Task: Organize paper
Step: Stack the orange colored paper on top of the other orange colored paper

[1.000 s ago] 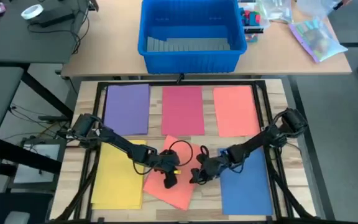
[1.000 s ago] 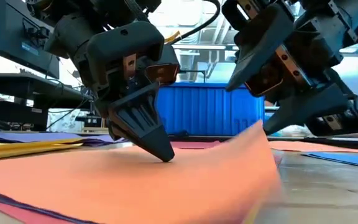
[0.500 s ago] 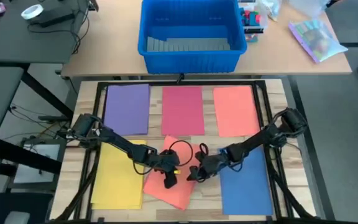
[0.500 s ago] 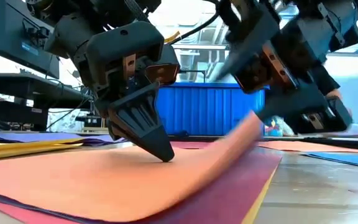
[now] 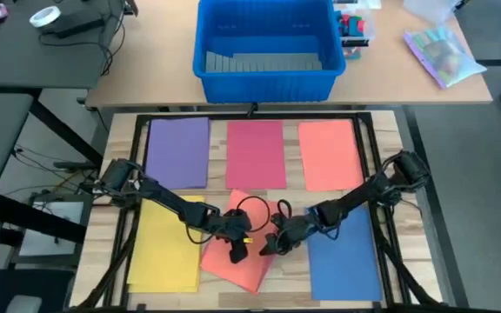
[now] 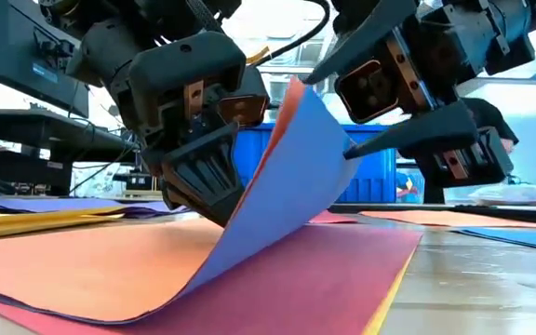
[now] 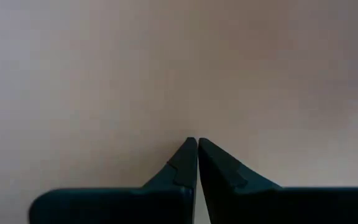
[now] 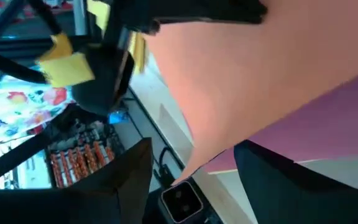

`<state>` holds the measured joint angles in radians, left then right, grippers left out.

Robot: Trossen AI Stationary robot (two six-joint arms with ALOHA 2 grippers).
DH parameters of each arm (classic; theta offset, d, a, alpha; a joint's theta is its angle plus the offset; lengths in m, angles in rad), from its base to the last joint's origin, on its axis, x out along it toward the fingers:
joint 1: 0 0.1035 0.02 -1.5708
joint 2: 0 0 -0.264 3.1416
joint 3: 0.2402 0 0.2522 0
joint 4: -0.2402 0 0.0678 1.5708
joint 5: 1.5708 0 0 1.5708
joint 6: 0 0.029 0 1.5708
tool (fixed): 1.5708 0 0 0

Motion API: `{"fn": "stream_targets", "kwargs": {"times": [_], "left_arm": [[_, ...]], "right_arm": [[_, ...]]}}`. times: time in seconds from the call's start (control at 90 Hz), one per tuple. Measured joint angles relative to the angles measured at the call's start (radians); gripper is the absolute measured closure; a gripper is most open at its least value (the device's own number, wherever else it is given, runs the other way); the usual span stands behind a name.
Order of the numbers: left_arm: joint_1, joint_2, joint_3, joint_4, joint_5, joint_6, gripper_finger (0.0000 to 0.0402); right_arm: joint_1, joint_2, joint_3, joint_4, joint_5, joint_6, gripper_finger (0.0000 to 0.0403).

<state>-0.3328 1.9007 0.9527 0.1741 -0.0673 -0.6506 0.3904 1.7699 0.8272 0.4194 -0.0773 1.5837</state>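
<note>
My left gripper [image 5: 236, 254], fingers pressed together around nothing, pins the orange sheet [image 6: 73, 265] flat on the tilted stack at the table's [image 5: 295, 199] near edge. Just right of it, my right gripper [image 5: 270, 246] has its fingers open around that sheet's corner and curls it upright, its blue-tinged underside [image 6: 291, 172] showing, baring a red sheet [image 6: 324, 279] below. Yellow [image 5: 165, 243] and blue [image 5: 342, 252] sheets flank the stack. Beyond lie purple [image 5: 179, 152], red [image 5: 256, 154] and orange [image 5: 330, 154] sheets, then the bin [image 5: 266, 48].

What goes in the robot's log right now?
left gripper: shut, pinning pile | right gripper: lifting orange sheet
</note>
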Motion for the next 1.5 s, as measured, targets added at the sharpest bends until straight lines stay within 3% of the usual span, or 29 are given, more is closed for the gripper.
{"fn": "stream_targets", "kwargs": {"times": [0.533,0.767,0.867,1.056,1.322,1.411,1.5], "left_arm": [[0.000,0.000,0.000,0.000,0.000,0.000,0.0402],[0.000,0.000,0.000,0.000,0.000,0.000,0.0402],[0.001,-0.002,0.000,-0.001,0.000,0.003,0.0402],[0.023,-0.026,0.010,-0.030,0.070,0.023,0.0402],[0.052,-0.060,0.130,-0.252,0.088,0.139,0.0402],[0.058,-0.053,0.143,-0.227,0.087,0.173,0.0402],[0.064,-0.049,0.142,-0.233,0.071,0.186,0.0402]], "right_arm": [[-0.017,0.000,0.000,0.041,-0.083,-0.125,0.0188],[-0.028,0.000,0.000,-0.073,-0.054,-0.149,0.0188],[-0.031,-0.003,0.000,-0.158,-0.027,-0.134,0.0188],[-0.050,-0.079,0.000,-0.339,0.126,-0.112,0.0188],[-0.103,-0.305,0.000,-0.839,0.351,-0.129,0.0188],[-0.129,-0.334,0.000,-0.969,0.370,-0.133,0.0188],[-0.155,-0.327,0.000,-0.976,0.365,-0.177,0.0188]]}}
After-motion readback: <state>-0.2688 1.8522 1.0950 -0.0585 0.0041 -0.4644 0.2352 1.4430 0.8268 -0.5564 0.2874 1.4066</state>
